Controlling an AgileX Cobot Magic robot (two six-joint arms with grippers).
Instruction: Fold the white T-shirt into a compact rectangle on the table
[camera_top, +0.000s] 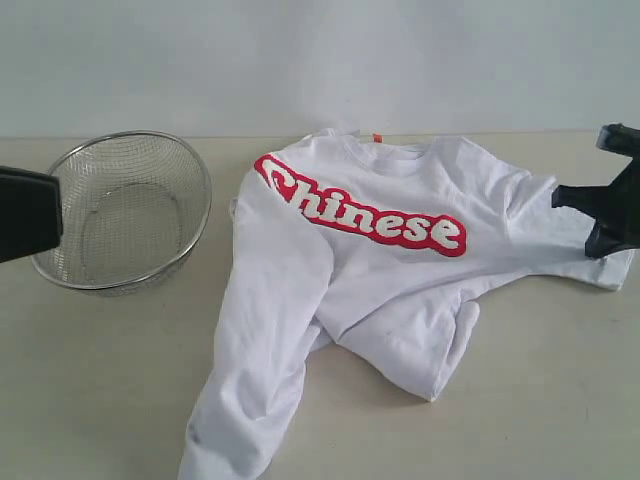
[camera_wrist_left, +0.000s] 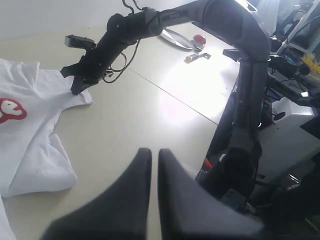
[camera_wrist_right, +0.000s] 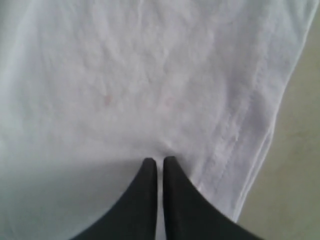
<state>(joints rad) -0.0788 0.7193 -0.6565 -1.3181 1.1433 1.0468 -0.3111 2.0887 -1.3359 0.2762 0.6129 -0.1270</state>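
Pale table (camera_top: 520, 400), plain wall behind. Shirt (camera_top: 390, 290) lies rumpled at centre, print up; I judge folding has not really begun. Right gripper (camera_wrist_right: 156, 161) is closed on the 3 o'clock sleeve (camera_top: 545, 235), and the cloth puckers at its tips. Left gripper (camera_wrist_left: 155, 151) is closed and empty, by the basket (camera_top: 100, 180) at 9. Next I need the shirt spread flat. The hem runs out of frame at 7, and I can't make out the other sleeve.
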